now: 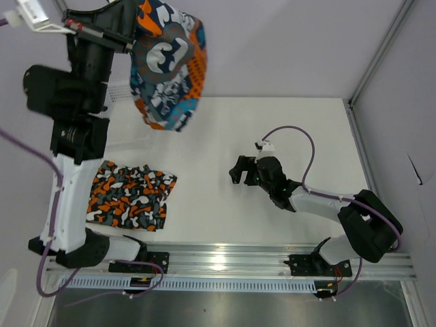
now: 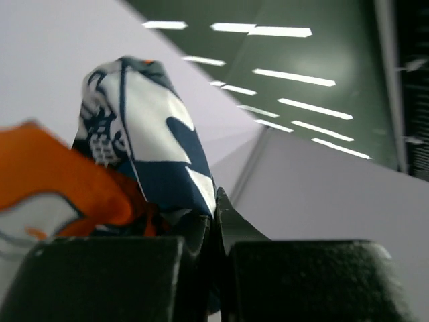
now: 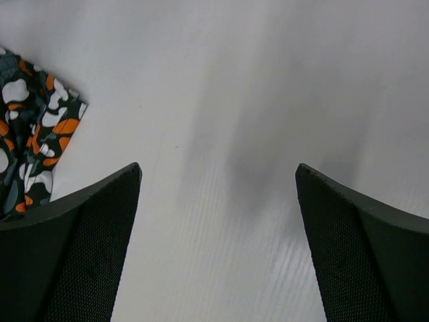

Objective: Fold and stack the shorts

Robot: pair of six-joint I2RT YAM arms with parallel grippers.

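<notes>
The teal-blue, orange and white graphic shorts [image 1: 169, 68] hang bunched in the air above the table's far left, with my left gripper [image 1: 131, 45] shut on their upper edge. In the left wrist view that fabric [image 2: 154, 147] rises out of the closed left gripper [image 2: 218, 204], which points upward. The orange-black-grey-white camouflage shorts [image 1: 131, 195] lie folded flat on the table at the near left; one corner of them [image 3: 33, 147] shows in the right wrist view. My right gripper [image 1: 238, 170] hovers low over the bare table middle, open and holding nothing [image 3: 218, 178].
A white mesh basket [image 1: 121, 94] sits at the far left, mostly hidden behind the raised left arm. A metal rail [image 1: 225, 259] runs along the near edge. An upright frame post [image 1: 354, 116] bounds the table on the right.
</notes>
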